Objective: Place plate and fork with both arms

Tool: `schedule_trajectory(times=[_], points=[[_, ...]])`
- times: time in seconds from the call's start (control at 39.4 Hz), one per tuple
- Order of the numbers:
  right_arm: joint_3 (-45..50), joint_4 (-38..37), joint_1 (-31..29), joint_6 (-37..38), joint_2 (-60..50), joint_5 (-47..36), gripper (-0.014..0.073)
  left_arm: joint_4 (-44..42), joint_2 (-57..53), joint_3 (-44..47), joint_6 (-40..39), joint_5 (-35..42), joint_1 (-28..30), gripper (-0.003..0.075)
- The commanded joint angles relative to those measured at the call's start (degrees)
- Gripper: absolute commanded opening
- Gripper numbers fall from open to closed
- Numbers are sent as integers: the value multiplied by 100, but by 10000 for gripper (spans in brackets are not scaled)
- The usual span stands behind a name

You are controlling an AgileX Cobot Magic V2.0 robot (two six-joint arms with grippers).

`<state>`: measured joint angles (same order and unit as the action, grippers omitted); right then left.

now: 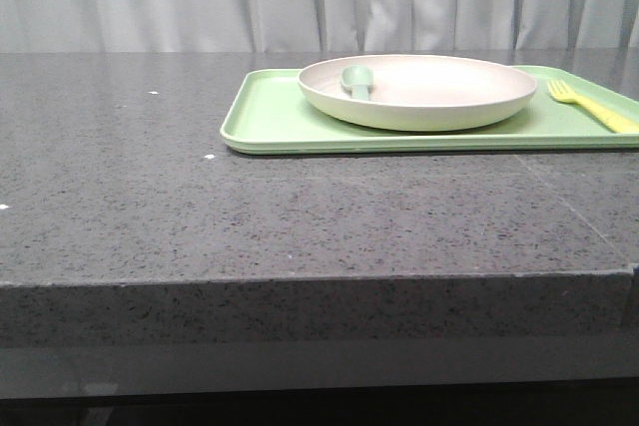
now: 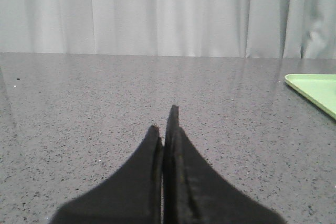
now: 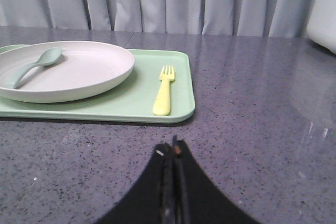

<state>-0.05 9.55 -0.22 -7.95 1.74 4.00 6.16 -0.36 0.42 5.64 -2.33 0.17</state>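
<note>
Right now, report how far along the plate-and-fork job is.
Looks done: the plate sits on the green tray with the fork lying beside it on the tray, and a pale green spoon rests in the plate. In hand: nothing; the left gripper and right gripper are both shut and empty above the bare counter. Left: nothing obvious.

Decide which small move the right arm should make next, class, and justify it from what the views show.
Probably keep the right end effector shut and hold it clear of the fork. Its jaws are shut, holding nothing, over bare table short of the tray. The fork lies flat on the tray beside the plate, nearest this arm.
</note>
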Motion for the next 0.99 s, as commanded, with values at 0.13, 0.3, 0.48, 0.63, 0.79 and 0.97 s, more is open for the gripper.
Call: schedule_trajectory(times=[0.13,0.3,0.48,0.63,0.79,0.97], points=[[139,-32,-255,-40,-339,-474,-68,0,-107,9,-51,480,6,-18],[139,-32,-224,-40,-340,-463,-68,0,-107,9,-51,480,6,-18],[139,-32,-224,-40,-340,-580,-68,0,-107,9,-51,480,6,-18],[139,-82,-224,-15,-340,-721,-68,0,-107,9,-51,480,6,-18],[139,-682,-224,745,-340,-803,-68,0,-107,9,-51,480,6,-18],[139,-955,-224,886,-340,-813,-68,0,-107,9,-51,480,6,-18]])
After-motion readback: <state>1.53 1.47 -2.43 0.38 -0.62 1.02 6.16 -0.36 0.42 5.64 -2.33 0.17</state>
